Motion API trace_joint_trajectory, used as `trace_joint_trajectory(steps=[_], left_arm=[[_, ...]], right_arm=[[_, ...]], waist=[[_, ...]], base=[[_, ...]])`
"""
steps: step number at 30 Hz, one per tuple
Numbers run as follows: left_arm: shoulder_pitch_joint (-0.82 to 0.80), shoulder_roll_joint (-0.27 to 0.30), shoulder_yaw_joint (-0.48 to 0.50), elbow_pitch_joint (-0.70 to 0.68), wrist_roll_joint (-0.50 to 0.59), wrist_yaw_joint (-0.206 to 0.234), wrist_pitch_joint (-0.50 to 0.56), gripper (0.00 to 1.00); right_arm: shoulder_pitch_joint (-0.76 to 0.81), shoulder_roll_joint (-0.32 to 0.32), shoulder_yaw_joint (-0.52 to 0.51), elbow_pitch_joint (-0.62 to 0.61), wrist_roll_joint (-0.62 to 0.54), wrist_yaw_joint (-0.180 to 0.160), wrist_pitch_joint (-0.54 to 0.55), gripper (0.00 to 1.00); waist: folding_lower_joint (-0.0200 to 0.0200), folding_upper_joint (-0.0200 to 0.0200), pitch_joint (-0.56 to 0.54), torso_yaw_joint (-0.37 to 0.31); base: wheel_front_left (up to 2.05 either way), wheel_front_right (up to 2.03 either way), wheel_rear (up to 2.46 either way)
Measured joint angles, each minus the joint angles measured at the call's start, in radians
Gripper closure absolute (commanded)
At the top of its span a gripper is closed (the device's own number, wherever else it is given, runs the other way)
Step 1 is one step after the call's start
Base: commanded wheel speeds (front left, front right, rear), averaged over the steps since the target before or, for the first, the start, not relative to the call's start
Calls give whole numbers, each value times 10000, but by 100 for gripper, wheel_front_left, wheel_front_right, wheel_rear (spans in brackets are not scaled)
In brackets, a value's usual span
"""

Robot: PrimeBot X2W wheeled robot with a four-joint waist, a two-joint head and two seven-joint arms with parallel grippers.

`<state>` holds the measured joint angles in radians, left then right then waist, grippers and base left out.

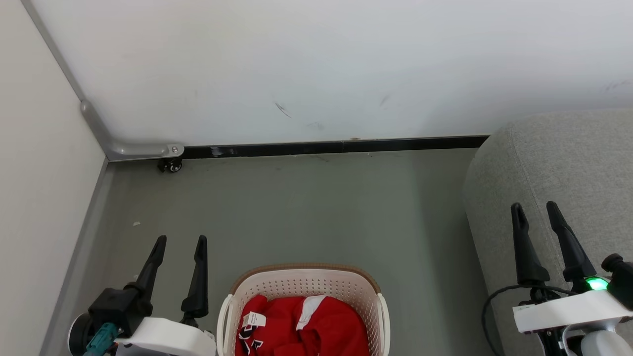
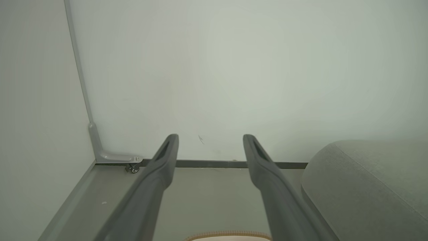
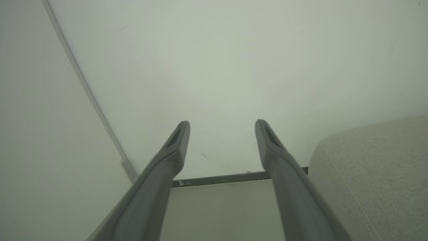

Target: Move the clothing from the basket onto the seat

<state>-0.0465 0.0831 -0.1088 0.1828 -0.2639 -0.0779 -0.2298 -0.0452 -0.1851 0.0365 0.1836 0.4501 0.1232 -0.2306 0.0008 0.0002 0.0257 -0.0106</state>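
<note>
basket (image 1: 306,271): we see it standing on the floor (image 1: 316,212), low in the middle of the head view.
clothing (image 1: 301,326): we find the red heap with white trim and a white tag lying inside the basket.
seat (image 1: 559,158): grey, to the right of the basket and apart from it.
left claw (image 1: 181,241): released and empty, fingers spread, just left of the basket.
right claw (image 1: 534,206): released and empty, fingers spread, in front of the seat's near side.
</note>
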Motion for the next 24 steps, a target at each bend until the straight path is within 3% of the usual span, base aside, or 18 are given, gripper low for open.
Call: trace_joint_trajectory(steps=[7,24], left_arm=[[-10,-25,-42,50,757,0,-173,0],[-211,-176,46,121,748,-15,-186,0]], right_arm=[[-9,150,-13,105,-966,0,-165,0],[-13,397,-282,155,-1185,2,-173,0]], waist=[[-2,0,39,4],[-3,0,72,11]], base=[[0,0,0],[0,0,0]])
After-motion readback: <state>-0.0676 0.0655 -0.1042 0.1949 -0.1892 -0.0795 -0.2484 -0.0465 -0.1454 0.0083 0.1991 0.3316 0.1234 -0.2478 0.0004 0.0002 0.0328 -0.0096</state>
